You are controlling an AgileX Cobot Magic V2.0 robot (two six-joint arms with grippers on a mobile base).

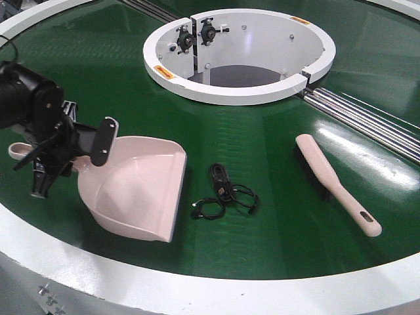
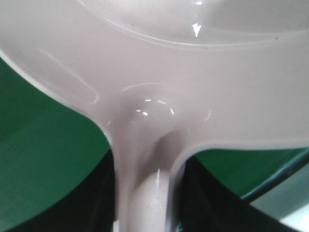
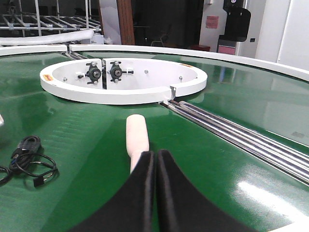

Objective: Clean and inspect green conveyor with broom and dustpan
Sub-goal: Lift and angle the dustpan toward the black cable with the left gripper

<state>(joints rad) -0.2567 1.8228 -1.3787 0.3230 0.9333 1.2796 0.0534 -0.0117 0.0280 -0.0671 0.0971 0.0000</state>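
Left hand (image 2: 148, 208) straddles the dustpan (image 1: 134, 190) handle (image 1: 20, 151) right at its root, one jaw close on each side. It's clamped. Pan is held up off the green table (image 1: 275, 161), lip facing the cable (image 1: 223, 193) just beside it. Right hand (image 3: 155, 153) has its jaws together, empty, short of the broom (image 1: 331, 177). Broom lies flat, well apart from the cable, handle toward the outer rim (image 1: 197, 289).

Risks, my read:
- Loose left grip: pan pivots about the handle when lifted or pushed, lip comes up, cable slides under.
- Table is glossy, so the pan likely skates away when the broom pushes into it unless held down.
- Cable is a loose coil. It may snag the bristles or spring over the lip instead of sweeping in.
- Right hand must open first. Going in closed would shove the broom toward the rim.

In the way: nothing between broom and cable. Rails (image 1: 367, 121) run just past the broom head, collar (image 1: 239, 98) further back. A wide sweep could clip the rails.
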